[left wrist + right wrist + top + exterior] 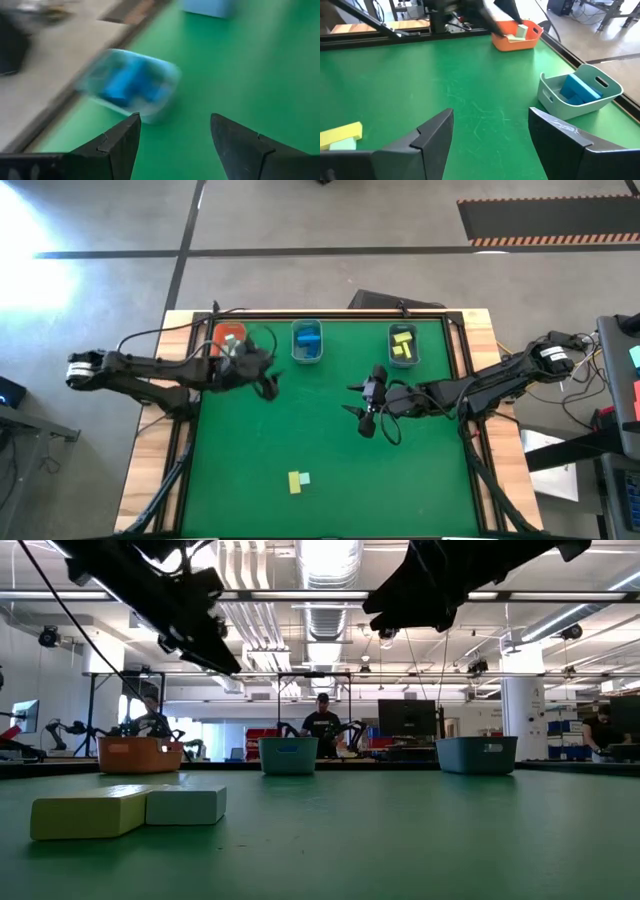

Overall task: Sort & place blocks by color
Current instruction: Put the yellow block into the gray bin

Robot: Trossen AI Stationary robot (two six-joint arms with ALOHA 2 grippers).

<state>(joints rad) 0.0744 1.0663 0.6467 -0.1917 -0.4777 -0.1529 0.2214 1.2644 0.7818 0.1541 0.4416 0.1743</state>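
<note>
High view shows the green mat [330, 430] with three bins along its far edge: an orange bin [229, 338] holding a mint block [521, 31], a clear bin [307, 341] of blue blocks [308, 343], a grey bin [403, 345] of yellow blocks [403, 346]. Near the mat's front edge, a yellow block [294, 482] touches a mint one [304, 478], well apart from the right gripper [361, 408] and left gripper [271, 376], both spread wide, holding nothing.

Open right gripper [490, 137] hovers over the mat [420, 80]; yellow block [342, 133] touches mint block [342, 145]; blue blocks [577, 91] fill the clear bin [555, 102].
</note>
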